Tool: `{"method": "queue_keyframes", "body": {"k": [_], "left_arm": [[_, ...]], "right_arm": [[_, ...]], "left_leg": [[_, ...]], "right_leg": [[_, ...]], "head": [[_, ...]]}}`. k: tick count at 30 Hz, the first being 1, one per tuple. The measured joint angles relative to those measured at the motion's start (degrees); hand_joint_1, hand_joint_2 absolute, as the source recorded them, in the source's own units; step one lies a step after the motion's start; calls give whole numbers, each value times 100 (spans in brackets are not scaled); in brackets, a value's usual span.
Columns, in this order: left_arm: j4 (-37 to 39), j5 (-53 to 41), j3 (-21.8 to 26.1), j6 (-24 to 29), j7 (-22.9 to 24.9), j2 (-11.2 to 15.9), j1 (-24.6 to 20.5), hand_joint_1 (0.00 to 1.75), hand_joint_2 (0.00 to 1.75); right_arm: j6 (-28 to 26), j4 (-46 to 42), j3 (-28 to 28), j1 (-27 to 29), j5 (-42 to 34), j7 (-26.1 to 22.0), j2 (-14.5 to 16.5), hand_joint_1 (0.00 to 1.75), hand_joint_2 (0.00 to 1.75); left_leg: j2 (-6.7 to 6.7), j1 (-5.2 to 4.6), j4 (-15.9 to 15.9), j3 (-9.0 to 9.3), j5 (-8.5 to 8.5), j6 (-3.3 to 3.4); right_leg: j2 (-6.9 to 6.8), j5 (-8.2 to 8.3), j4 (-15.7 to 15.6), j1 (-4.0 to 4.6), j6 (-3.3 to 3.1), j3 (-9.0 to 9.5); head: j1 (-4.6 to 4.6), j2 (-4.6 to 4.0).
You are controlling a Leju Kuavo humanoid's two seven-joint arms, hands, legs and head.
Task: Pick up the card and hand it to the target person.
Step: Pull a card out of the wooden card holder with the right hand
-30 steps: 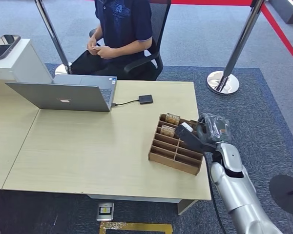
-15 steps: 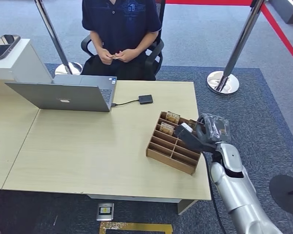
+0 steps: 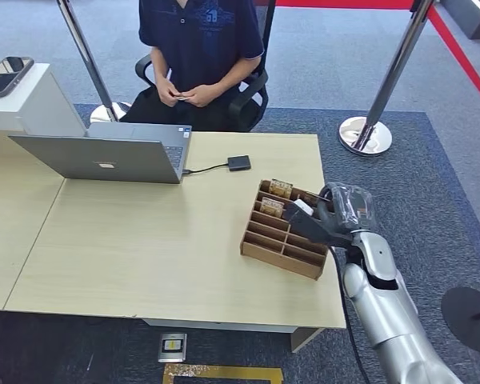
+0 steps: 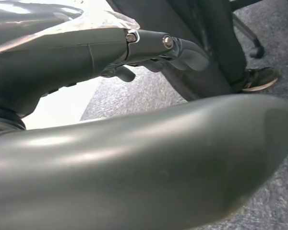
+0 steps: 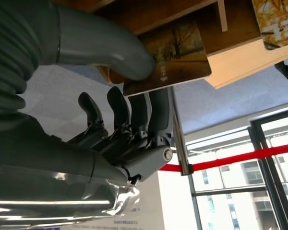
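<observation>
My right hand point(image 3: 313, 222) reaches over the right end of a wooden slotted tray point(image 3: 274, 240) near the table's right edge. In the right wrist view the hand point(image 5: 135, 105) pinches a card point(image 5: 175, 55) printed with an autumn tree, thumb on one face and dark fingers point(image 5: 153, 112) on the other, right against the tray's wood point(image 5: 153, 14). Two more cards point(image 3: 280, 189) stand in the tray's far slots. The person point(image 3: 202, 40) sits in a chair beyond the table, hands together on a small item. My left hand point(image 4: 110, 52) hangs with fingers stretched out and holds nothing.
An open laptop point(image 3: 105, 156) sits at the table's far left, cabled to a small black device point(image 3: 238, 162). A phone point(image 3: 5, 74) lies on a white stand at far left. Stanchion posts with a chrome base point(image 3: 364, 134) flank the person; the table edge runs just right of the tray.
The tray has slid a little to the left and away under my right hand. The person has turned in the chair to face the table.
</observation>
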Motion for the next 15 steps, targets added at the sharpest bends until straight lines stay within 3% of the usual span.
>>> {"method": "queue_keyframes", "body": {"k": [15], "left_arm": [[1,1,1,8,-49,0,-1,0,0]], "right_arm": [[55,-541,109,9,-148,-119,-8,139,175]], "left_leg": [[0,0,0,0,0,0]], "right_leg": [[0,0,0,0,0,-1]], "head": [[1,0]]}}
